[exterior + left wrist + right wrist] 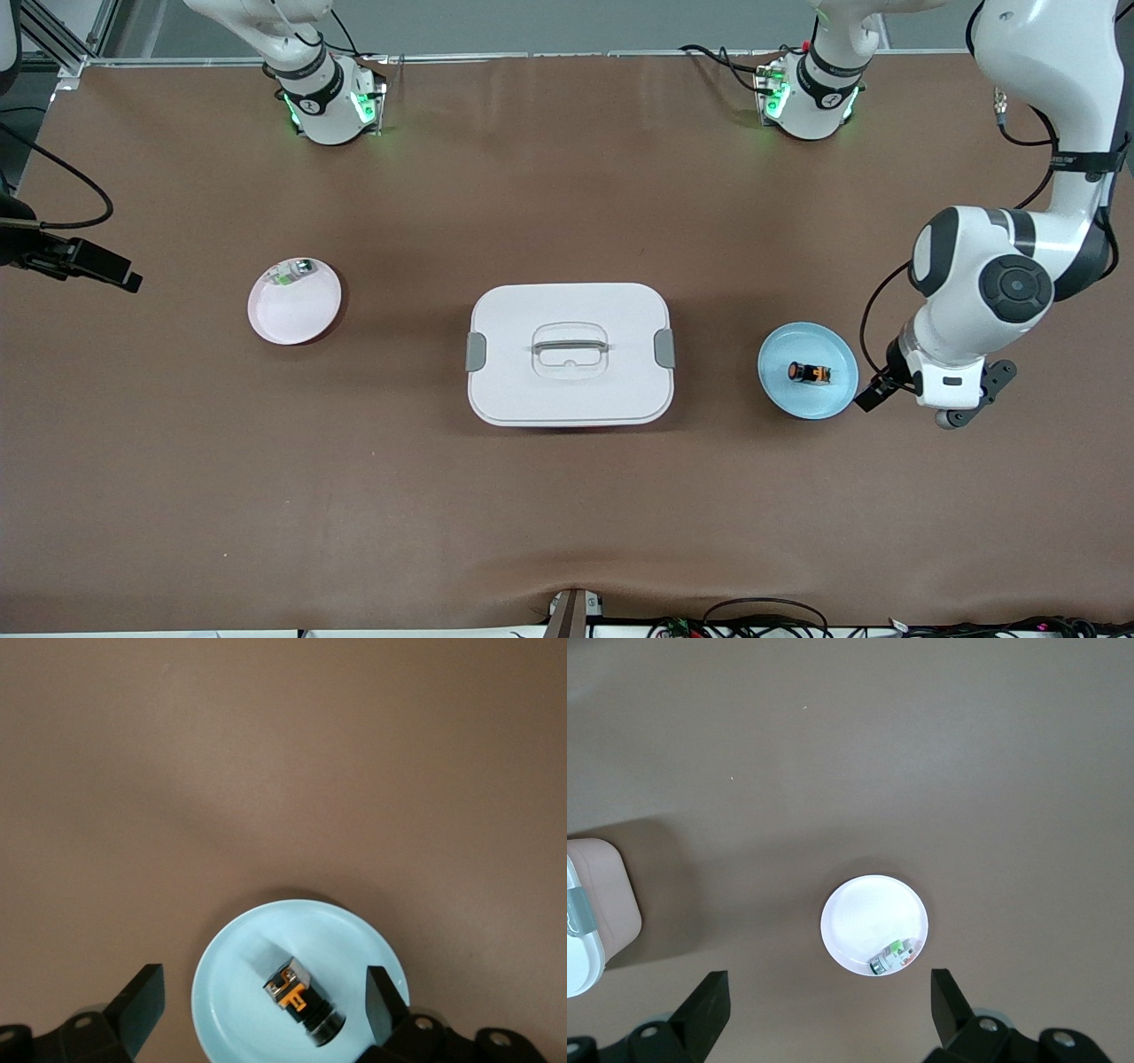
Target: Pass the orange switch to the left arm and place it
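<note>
The box [570,354] sits nearest the front camera at the middle of the brown bench [567,514], a white rounded container with its lid on, grey latches at both ends and a recessed handle in the lid. What it holds is hidden.

Beside it, toward the left arm's end of the bench, lies a blue plate [828,394]. The orange switch [811,373] rests in it, a small black part lying on its side with an orange face. The left gripper [257,1001] hangs over this plate with its jaws spread wide and holding nothing; in the left wrist view the switch shows between the two fingers [142,1001].

Slightly farther from the camera, toward the right arm's end, lies a pink plate [288,323]. A whitish small part with a green mark [292,272] lies at its rim. The right gripper [824,1001] hangs high over the bench near that plate, its jaws wide and empty.
</note>
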Controlling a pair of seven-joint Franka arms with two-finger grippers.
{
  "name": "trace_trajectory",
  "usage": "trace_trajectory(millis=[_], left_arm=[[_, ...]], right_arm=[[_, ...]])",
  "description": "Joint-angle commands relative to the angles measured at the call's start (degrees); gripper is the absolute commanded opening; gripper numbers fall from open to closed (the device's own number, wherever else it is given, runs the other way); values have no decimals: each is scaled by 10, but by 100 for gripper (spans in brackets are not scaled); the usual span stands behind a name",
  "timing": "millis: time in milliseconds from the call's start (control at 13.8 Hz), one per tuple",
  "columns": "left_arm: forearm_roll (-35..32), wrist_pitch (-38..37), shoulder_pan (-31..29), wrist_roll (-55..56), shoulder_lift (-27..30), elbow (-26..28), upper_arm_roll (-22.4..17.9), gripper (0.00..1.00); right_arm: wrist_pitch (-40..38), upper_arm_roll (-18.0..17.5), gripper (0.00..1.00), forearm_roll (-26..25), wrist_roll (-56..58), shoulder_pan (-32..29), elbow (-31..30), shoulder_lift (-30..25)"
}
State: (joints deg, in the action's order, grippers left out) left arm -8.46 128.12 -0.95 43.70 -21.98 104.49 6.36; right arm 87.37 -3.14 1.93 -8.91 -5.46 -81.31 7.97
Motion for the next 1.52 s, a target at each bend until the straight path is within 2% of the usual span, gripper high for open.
trace_trajectory(millis=[0,217,579,1013,1447], left_arm=[[39,-69,-16,-123,6,-40,7,100],[56,-103,-23,-231,18,-57,6,100],[57,-117,-41,-342,43,-72,5,100],[58,-118,-65,-383,78,-87,6,100],[78,-175,-70,-407,150,-82,6,100]], right_arm=[[-2,-3,100,0,-1,-4,-6,-13],[-4,-3,100,0,-1,-4,-5,-14],[-1,-2,100,0,-1,-4,-5,-14],[2,-2,100,-1,-1,-4,-5,-13],[3,-2,100,-1,-1,-4,-5,-12]])
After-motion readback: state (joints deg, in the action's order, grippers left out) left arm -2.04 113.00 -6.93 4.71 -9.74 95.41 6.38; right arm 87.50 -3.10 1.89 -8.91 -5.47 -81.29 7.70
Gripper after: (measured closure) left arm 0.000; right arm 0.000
